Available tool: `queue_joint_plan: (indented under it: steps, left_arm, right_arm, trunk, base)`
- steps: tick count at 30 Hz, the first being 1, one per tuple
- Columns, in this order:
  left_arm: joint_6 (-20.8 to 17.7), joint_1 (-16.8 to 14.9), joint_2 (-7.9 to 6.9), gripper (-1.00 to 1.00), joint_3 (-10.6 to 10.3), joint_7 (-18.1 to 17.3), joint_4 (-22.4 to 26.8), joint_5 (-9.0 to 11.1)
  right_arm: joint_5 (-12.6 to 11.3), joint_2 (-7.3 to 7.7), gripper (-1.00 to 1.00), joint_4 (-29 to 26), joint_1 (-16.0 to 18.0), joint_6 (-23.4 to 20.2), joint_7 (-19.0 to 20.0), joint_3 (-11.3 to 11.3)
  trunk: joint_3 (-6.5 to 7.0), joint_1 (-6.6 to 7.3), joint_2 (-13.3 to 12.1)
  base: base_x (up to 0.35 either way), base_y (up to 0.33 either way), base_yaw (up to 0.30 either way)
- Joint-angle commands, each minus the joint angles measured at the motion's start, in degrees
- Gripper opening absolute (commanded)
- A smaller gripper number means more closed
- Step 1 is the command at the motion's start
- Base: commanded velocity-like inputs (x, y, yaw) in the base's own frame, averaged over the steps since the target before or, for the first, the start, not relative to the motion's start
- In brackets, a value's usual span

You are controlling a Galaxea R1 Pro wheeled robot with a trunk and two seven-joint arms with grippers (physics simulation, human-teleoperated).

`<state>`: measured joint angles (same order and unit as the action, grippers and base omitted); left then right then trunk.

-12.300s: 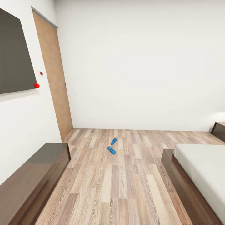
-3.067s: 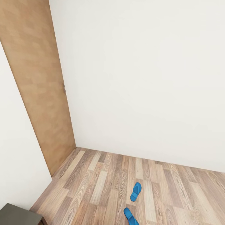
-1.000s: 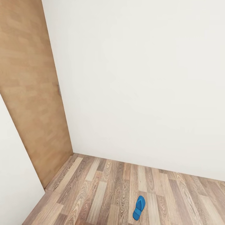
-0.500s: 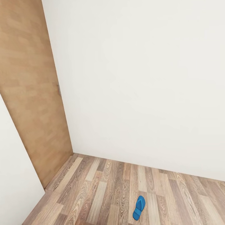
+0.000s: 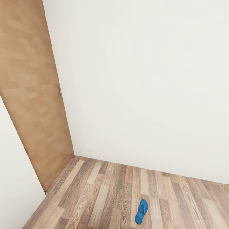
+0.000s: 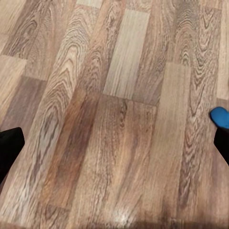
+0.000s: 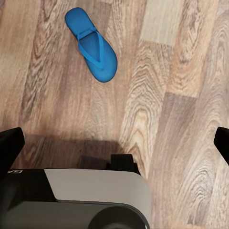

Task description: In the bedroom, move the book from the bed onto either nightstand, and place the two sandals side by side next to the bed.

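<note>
One bright blue sandal (image 5: 141, 211) lies flat on the wood-plank floor near the white wall in the head view. A blue sandal (image 7: 91, 51) with its Y-strap up lies on the floor ahead of my right gripper (image 7: 114, 145), which hangs open above the planks with nothing in it. The rounded end of a blue sandal (image 6: 220, 117) shows beside one fingertip (image 6: 222, 143) of my left gripper (image 6: 114, 148), open over bare floor. The book, the bed and the nightstand are out of view.
A plain brown door (image 5: 31, 95) stands at the left, meeting the white wall (image 5: 143, 79) in the corner ahead. My own grey and black base (image 7: 95, 195) sits under the right gripper. Wood floor (image 5: 105, 190) stretches to the wall.
Over the earlier frames the camera came closer to the corner; the bench, the bed and the nearer sandal left the head view. In the last second nothing has visibly changed.
</note>
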<state>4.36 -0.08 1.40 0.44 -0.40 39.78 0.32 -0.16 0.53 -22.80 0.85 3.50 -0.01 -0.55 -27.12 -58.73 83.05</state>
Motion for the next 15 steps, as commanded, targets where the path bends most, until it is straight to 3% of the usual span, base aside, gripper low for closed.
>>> queue_joint_plan:
  steps: [1, 4, 9, 11, 13, 15]
  left_arm:
    - [0.24, -0.01, 0.01, 1.0, 0.04, -0.08, 0.09, 0.03]
    - [0.76, -0.02, 0.3, 1.0, -0.09, -0.2, 1.32, 0.0]
    - [0.01, -0.01, 1.12, 1.0, -1.05, -1.65, 11.63, 0.01]
    - [-3.14, -0.01, 1.24, 1.0, -1.9, -4.94, 17.74, 0.02]
    - [-5.63, -0.01, 1.27, 1.0, -2.22, -7.45, 20.58, 0.03]
    - [-10.67, -0.01, 1.3, 1.0, -2.62, -13.78, 25.73, 0.03]
  right_arm:
    - [-0.02, 0.0, 1.0, 0.05, 0.03, 0.19, 0.02, -0.04]
    - [-0.02, 0.0, 1.0, 0.04, 0.03, 0.19, 0.08, 0.0]
    - [-0.02, 0.05, 1.0, 0.07, 0.03, 0.19, 0.1, -0.05]
    - [-0.02, 0.07, 1.0, 0.07, 0.03, 0.19, 0.1, -0.06]
    - [-0.02, 0.08, 1.0, 0.09, 0.03, 0.19, 0.1, -0.07]
    - [-0.02, 0.08, 1.0, 0.09, 0.03, 0.19, 0.1, -0.07]
  trunk:
    - [-0.05, 0.0, 0.03]
    - [-0.05, 0.0, 0.03]
    - [-0.05, 0.0, 0.03]
    - [-0.05, 0.0, 0.03]
    - [-0.05, 0.0, 0.03]
    - [-0.05, 0.0, 0.03]
  base:
    - [0.0, 0.0, 0.0]
    - [0.0, 0.0, 0.0]
    - [0.0, 0.0, 0.0]
    - [0.0, 0.0, 0.0]
    - [0.0, 0.0, 0.0]
    - [0.0, 0.0, 0.0]
